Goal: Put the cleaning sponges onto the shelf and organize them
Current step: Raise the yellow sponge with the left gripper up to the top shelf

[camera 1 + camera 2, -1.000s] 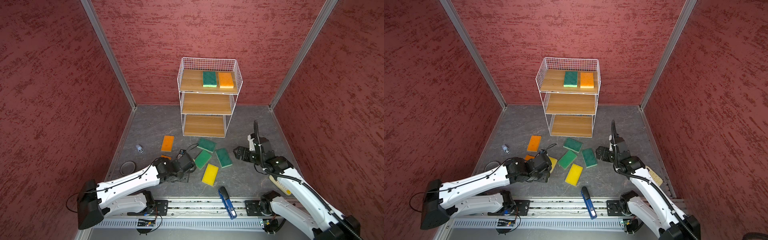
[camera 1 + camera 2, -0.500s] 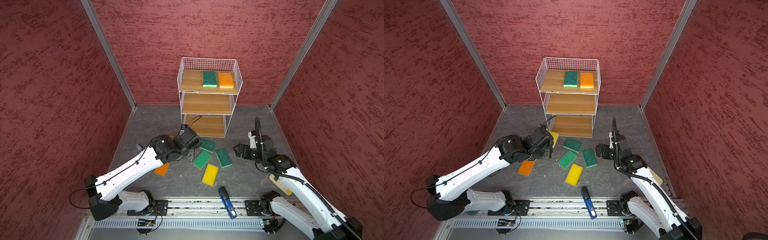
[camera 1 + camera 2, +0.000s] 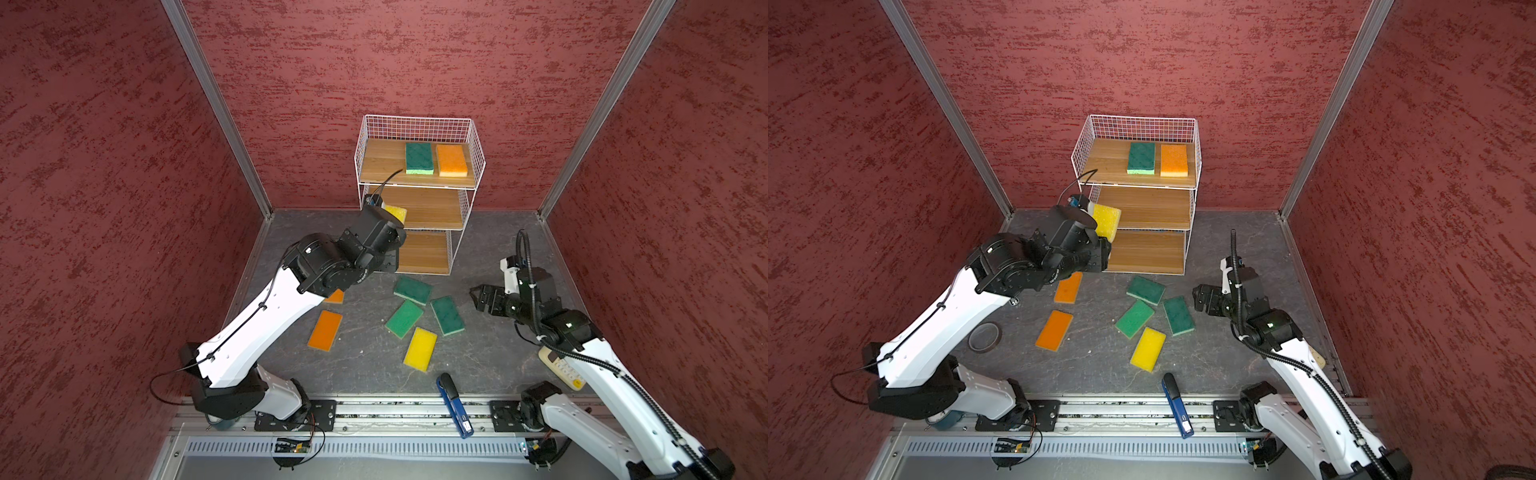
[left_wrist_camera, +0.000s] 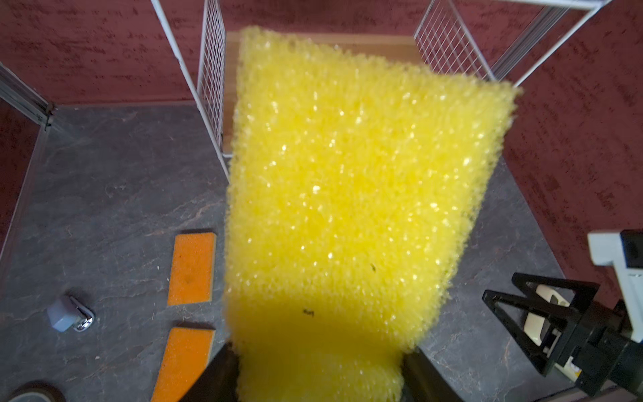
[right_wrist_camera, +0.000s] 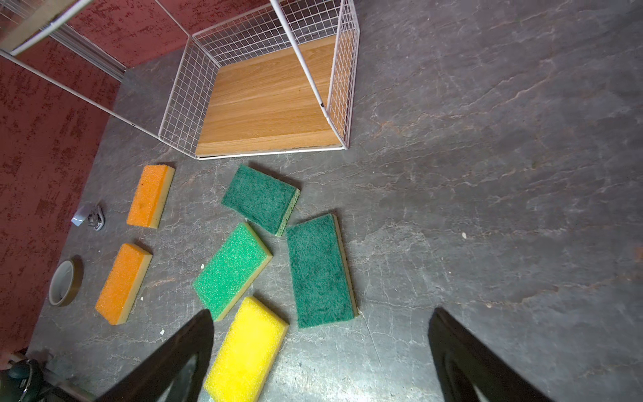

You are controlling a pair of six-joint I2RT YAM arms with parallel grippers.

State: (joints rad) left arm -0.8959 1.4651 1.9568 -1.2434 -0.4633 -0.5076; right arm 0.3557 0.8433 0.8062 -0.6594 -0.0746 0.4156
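My left gripper [image 4: 320, 376] is shut on a yellow sponge [image 4: 348, 209] [image 3: 1106, 220], raised at the left front of the shelf [image 3: 382, 162] [image 3: 1100, 162], level with its middle board. The top board carries a green sponge [image 3: 419, 158] and an orange sponge [image 3: 452, 160]. On the floor lie three green sponges [image 3: 412, 290] [image 3: 404, 318] [image 3: 447, 315], a yellow sponge [image 3: 420, 348] and two orange sponges [image 3: 325, 330] [image 3: 1068, 287]. My right gripper [image 3: 478, 297] [image 5: 320, 348] hangs open and empty just right of the green ones.
A blue stapler [image 3: 455, 405] lies by the front rail. A tape roll [image 3: 984, 337] and a small grey metal object [image 4: 68, 315] sit at the left. A white remote [image 3: 561, 368] lies under the right arm. Red walls close in three sides.
My left arm rose from the floor and swung toward the shelf, carrying the yellow sponge up to the middle tier. The right arm has barely moved.
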